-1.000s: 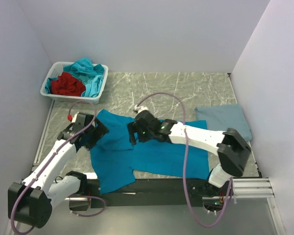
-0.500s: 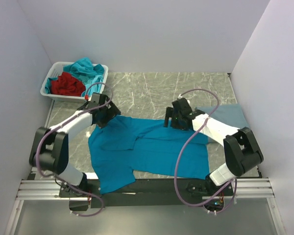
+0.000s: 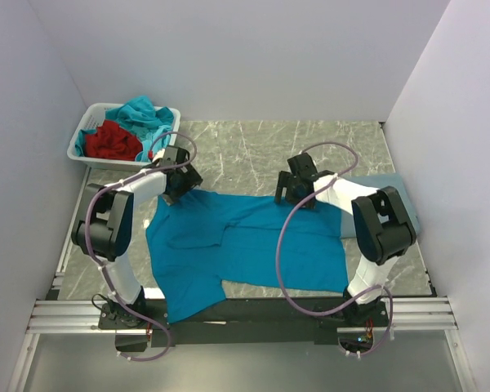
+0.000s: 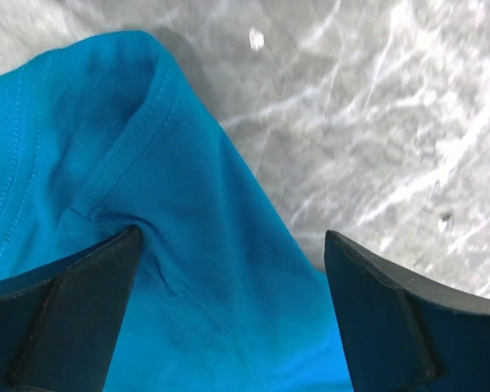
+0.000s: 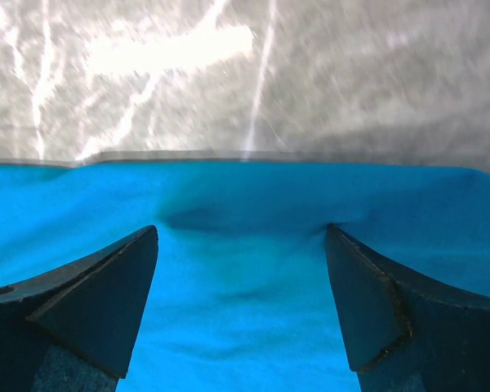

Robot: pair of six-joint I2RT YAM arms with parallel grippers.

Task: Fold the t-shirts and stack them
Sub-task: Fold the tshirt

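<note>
top external first, said the tech. where was the t-shirt?

the bright teal t-shirt [image 3: 245, 245] lay spread out on the table [image 3: 253, 143], i said, between my two arms. its near left corner hung over the dark rail [image 3: 253, 309] at the table's near edge.

and your grippers?

both sat on its far edge. my left gripper [image 3: 180, 184] was at the far left corner and my right gripper [image 3: 290, 192] was further right along the same edge.

pinching it?

no. in the left wrist view my fingers [image 4: 57, 318] stood spread wide with a raised fold of teal cloth between them. one finger touched the cloth and the other was over bare marble. in the right wrist view my fingers [image 5: 82, 302] were spread too. both tips pressed down on the cloth just inside its straight edge.

other shirts?

a folded slate-blue t-shirt [image 3: 392, 196] lay at the table's right side. the white basket [image 3: 82, 135] in the far left corner held a red t-shirt [image 3: 110, 140] and a turquoise t-shirt [image 3: 147, 114].
</note>
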